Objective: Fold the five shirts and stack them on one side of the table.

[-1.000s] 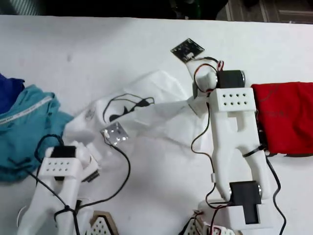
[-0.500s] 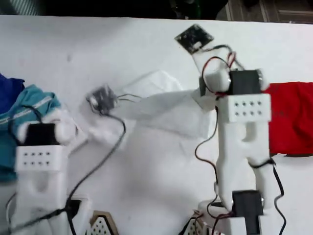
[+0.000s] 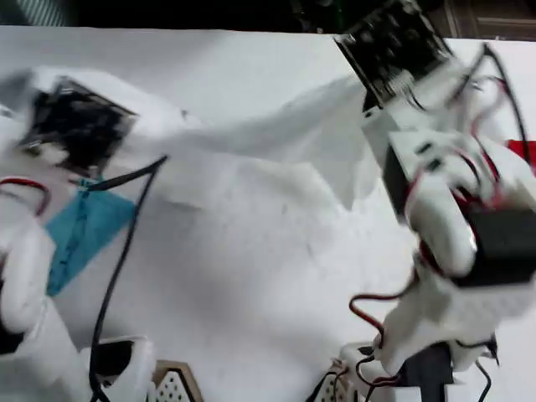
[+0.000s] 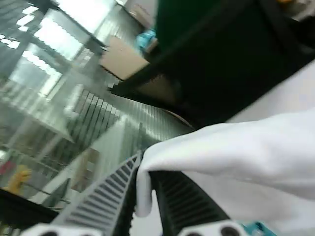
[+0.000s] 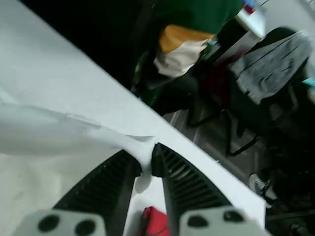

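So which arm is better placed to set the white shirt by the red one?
Right, probably: right gripper clamps the white cloth shirt nearer the red cloth shirt; left gripper holds the far end.

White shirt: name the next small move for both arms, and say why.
The left gripper and right gripper are each shut on an edge of the white shirt, which hangs stretched between them over the table. So probably lower both together, keeping it taut, to lay it flat.
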